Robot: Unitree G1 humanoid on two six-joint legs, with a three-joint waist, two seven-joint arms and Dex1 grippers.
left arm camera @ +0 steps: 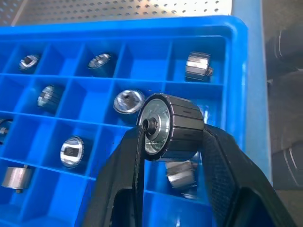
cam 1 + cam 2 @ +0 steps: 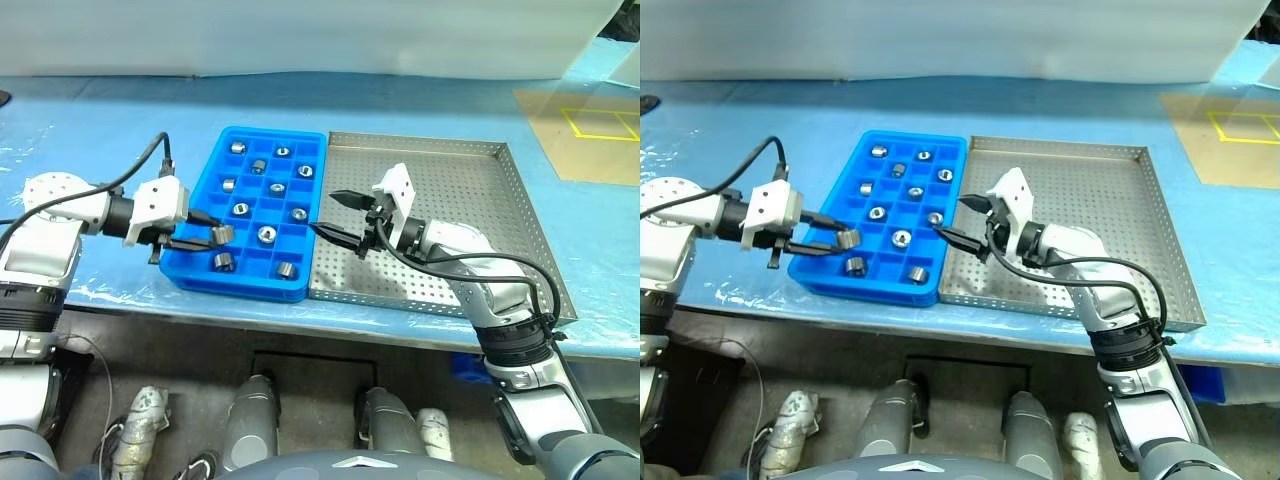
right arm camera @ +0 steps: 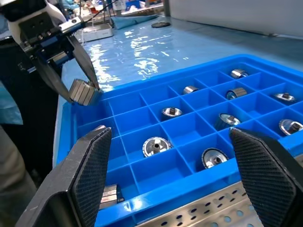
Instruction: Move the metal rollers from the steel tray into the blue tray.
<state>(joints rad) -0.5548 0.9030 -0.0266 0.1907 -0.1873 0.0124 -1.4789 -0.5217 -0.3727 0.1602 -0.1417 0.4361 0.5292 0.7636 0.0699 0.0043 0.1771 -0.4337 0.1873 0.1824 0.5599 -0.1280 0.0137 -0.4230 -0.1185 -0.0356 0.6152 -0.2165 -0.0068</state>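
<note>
The blue tray [image 2: 240, 289] lies left of the steel tray [image 2: 455, 175], edge to edge. Several metal rollers [image 2: 267, 234] sit in the blue tray's compartments. My left gripper [image 2: 215, 237] reaches in from the left over the tray's near-left corner. It is shut on one metal roller [image 1: 177, 127], held by its ends above a compartment where another roller [image 1: 181, 174] lies. My right gripper [image 2: 327, 212] hovers open over the seam between the two trays, pointing left toward the blue tray, with nothing between its fingers [image 3: 92, 165].
Both trays rest on a table under blue film [image 2: 90, 130], near its front edge [image 2: 300, 325]. A brown sheet with yellow lines [image 2: 590, 135] lies at the back right. White sheeting [image 2: 300, 35] runs along the back.
</note>
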